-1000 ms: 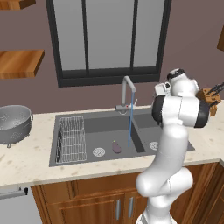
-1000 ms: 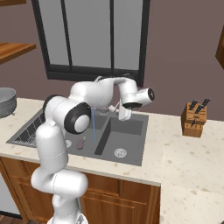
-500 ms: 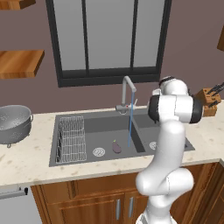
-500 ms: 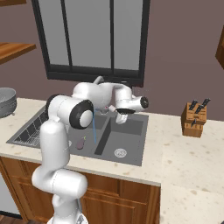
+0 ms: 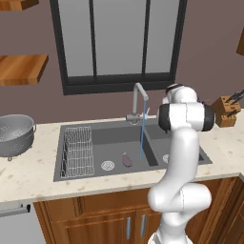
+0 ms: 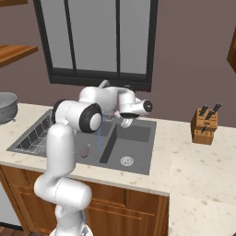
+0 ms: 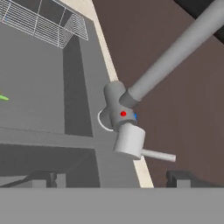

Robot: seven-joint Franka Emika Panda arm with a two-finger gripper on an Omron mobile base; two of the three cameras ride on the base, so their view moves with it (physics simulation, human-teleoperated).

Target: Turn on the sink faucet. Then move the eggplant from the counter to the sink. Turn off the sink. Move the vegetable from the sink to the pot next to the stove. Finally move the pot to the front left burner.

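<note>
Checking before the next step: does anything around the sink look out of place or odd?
Water runs from the sink faucet into the sink, as intended, with the eggplant lying beside the stream. Nothing spilled or askew. The gripper is open near the lever.

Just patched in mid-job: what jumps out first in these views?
Water runs from the sink faucet into the left basin of the sink, beside the eggplant lying near the drain. The gripper, jaws wide open and empty, hovers by the faucet's lever.
</note>
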